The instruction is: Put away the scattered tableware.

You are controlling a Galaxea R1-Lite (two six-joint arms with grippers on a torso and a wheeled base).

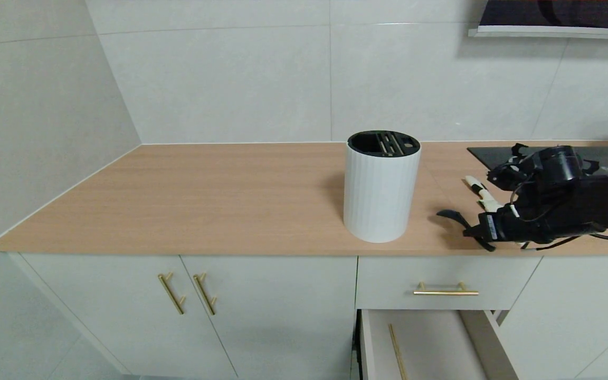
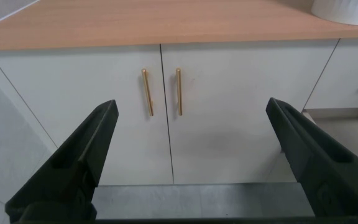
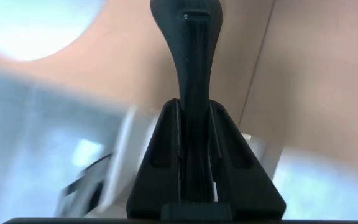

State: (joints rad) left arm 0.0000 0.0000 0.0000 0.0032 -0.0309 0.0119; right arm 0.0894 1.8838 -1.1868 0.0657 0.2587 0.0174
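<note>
Wood bench (image 1: 203, 195) held a white-handled utensil (image 1: 479, 191); right hand (image 3: 186, 25) pinched a black utensil; left hand (image 2: 191, 112) gaped.

The bench (image 1: 203, 200) has a warm wood-grain top, smooth and matt, with barely any sheen. The white holder (image 1: 381, 203) standing on it has a matt skin, finely ribbed down its side; whether it is plastic or ceramic I can't tell. A black plastic insert (image 1: 383, 143) sits in its mouth. The wall tiles (image 1: 230, 79) are pale, smooth and satin. The cupboard doors (image 1: 124, 311) are flat matt off-white, and their bar handles (image 1: 171, 293) are brushed brass-coloured metal. The hob (image 1: 499, 155) is black and glassy. The left claw (image 2: 190, 109) and right claw (image 3: 186, 18) are smooth, matt black plastic.
</note>
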